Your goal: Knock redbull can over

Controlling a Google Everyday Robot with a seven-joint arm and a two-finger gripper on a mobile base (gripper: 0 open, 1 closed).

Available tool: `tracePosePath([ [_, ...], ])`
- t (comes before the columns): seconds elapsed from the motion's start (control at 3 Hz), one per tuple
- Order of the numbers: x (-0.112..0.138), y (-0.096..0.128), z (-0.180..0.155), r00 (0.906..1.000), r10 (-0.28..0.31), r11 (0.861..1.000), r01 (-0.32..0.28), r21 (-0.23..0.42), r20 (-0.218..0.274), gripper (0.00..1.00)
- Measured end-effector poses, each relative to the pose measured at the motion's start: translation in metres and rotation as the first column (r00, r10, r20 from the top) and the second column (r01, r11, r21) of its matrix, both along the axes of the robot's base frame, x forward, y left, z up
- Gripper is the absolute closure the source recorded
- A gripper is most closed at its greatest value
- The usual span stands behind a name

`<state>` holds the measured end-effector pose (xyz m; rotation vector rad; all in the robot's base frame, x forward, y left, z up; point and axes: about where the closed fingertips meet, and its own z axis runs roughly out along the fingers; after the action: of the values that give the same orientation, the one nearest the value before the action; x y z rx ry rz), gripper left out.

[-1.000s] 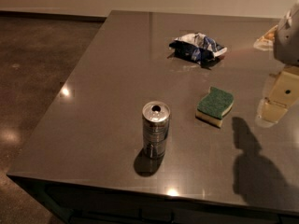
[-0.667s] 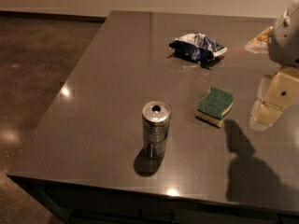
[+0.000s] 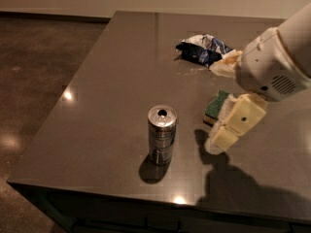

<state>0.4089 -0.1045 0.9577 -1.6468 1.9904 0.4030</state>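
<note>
Progress: nothing done so far. We find the slim silver metal redbull can (image 3: 162, 135) upright near the front edge of the dark grey table (image 3: 97, 106). The cream two-finger gripper (image 3: 215, 108) hovers near it, jaws apart and empty, clear of the can. The toppling push is left.

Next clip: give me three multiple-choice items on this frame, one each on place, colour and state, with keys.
1. Where is the gripper? A: left of the redbull can in view. B: right of it in view, apart. C: clamped on it.
2. The snack bag is: A: red. B: blue and white. C: yellow.
3. The can is: A: upright. B: tipped over. C: crushed flat.
Key: 1 B, a gap shows between them; 2 B, its wrinkled wrap shows both colours; 3 A, its pull-tab top faces up.
</note>
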Motion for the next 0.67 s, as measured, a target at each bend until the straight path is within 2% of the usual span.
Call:
tracePosePath([
  [0.33, 0.001, 0.039, -0.014, 0.9997, 0.013, 0.994, -0.010, 0.105, -0.023, 0.00],
  [0.67, 0.002, 0.057, -0.025, 0.9992, 0.018, 0.988, -0.012, 0.154, -0.034, 0.00],
])
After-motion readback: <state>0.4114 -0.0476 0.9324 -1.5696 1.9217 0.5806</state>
